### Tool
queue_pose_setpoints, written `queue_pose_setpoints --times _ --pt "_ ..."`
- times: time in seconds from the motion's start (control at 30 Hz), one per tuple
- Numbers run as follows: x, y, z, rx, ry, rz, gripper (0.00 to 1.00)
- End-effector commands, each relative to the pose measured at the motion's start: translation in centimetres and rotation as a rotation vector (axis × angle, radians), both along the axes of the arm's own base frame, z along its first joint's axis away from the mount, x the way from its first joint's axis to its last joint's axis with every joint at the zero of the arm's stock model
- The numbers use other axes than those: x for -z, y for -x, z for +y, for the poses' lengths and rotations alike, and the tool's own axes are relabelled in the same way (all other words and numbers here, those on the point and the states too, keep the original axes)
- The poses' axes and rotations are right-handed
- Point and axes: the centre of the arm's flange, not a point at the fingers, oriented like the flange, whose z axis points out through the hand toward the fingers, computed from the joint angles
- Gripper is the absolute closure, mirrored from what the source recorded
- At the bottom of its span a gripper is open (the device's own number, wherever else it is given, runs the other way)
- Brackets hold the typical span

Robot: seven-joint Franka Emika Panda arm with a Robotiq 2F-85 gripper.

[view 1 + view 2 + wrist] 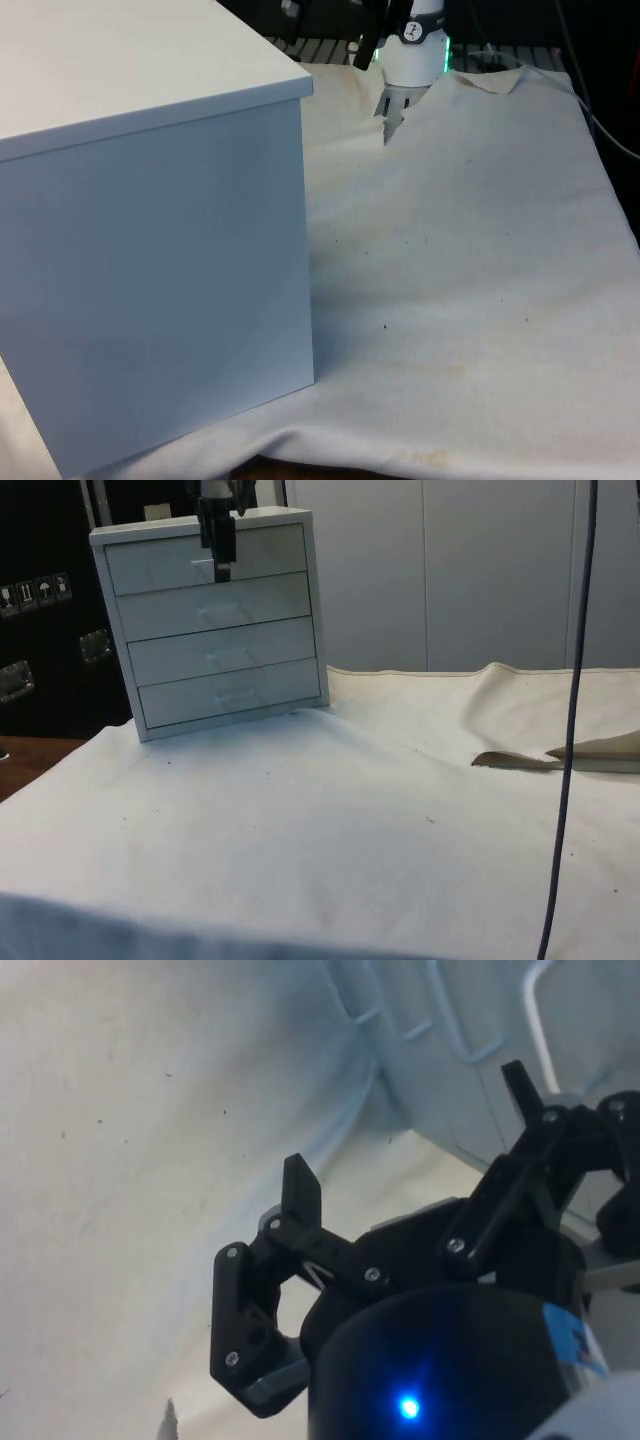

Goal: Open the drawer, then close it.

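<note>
White cloth point(330, 820) covers the table, w/ dark cabinets on one side of the side view and pale panels on the other. One chest of drawers point(215, 630) stands on the cloth near its far edge in the side view; in the front view it sits at the front view's left, turning a blank white side point(150, 260) to the camera.

Drawers: 4, stacked, all flush w/ the chest front, each w/ one pale handle. Top drawer point(205, 562) looks shut; 2nd drawer point(218, 607), 3rd point(228, 652) and bottom one point(235, 694) likewise.

Gripper point(220, 565): 1, black, two fingers, hanging in front of the top drawer at about handle height, seen against its face in the side view. Wrist view shows the fingers point(300, 1195) spread wide apart, nothing between them, gripper point(410, 1130) just short of the chest front; a curved white handle point(535, 1020) is near the far fingertip, contact unclear. Front view: gripper point(392, 118) is beyond the chest, to the chest's right, above the cloth.

Cloth is wrinkled, w/ small dark specks; a folded-up corner point(560, 755) lies well apart from the chest. One dark cable point(572, 720) hangs down in the side view.
</note>
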Motion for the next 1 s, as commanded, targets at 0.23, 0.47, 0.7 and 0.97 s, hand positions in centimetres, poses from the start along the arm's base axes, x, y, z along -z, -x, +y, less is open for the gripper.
queue_pose_setpoints --times 0.23,0.47,0.7,0.97 --pt "0.1 -0.3 -1.2 -0.031 0.021 -0.018 0.00" --pt "0.7 -0.5 -1.4 -0.031 0.030 -0.017 0.00" --pt "1.8 -1.0 -2.1 -0.038 0.046 -0.043 0.00" --pt "2.5 -1.1 -3.2 -0.034 0.059 -0.052 0.00"
